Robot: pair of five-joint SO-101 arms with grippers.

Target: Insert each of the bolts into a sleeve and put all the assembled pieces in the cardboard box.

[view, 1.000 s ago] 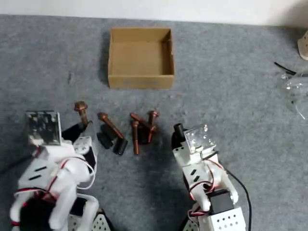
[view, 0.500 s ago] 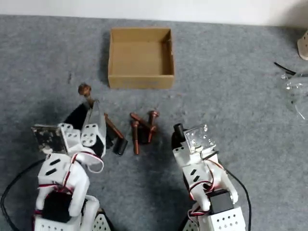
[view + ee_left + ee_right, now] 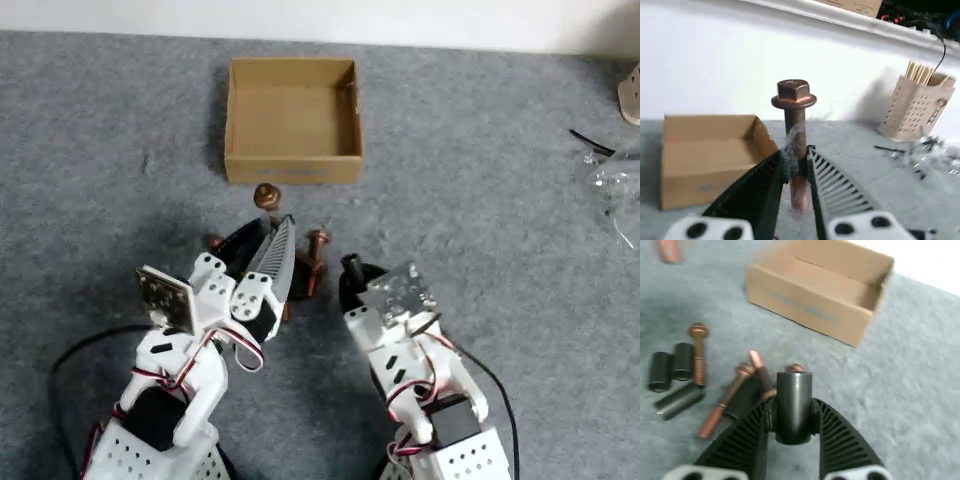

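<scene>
- Left hand (image 3: 796, 159), quick?
- I've got it clamped on a bolt (image 3: 794, 112). The shank is between the fingers and the hex head is up, roughly upright. From above, the head sits just short of the front wall of the cardboard box (image 3: 292, 168).
- Right hand (image 3: 793, 410)?
- Closed on a black sleeve (image 3: 794, 395), gripped round its body with the open end pointing away from my wrist.
- The rest of the parts?
- The loose bolts (image 3: 698, 352) and spare sleeves (image 3: 671, 369) are lying on the grey carpet (image 3: 500, 260), bunched between my two hands. A couple of bolts cross each other, and one spare sleeve lies on its side.
- Box?
- On the far side of the pile, open top up.
</scene>
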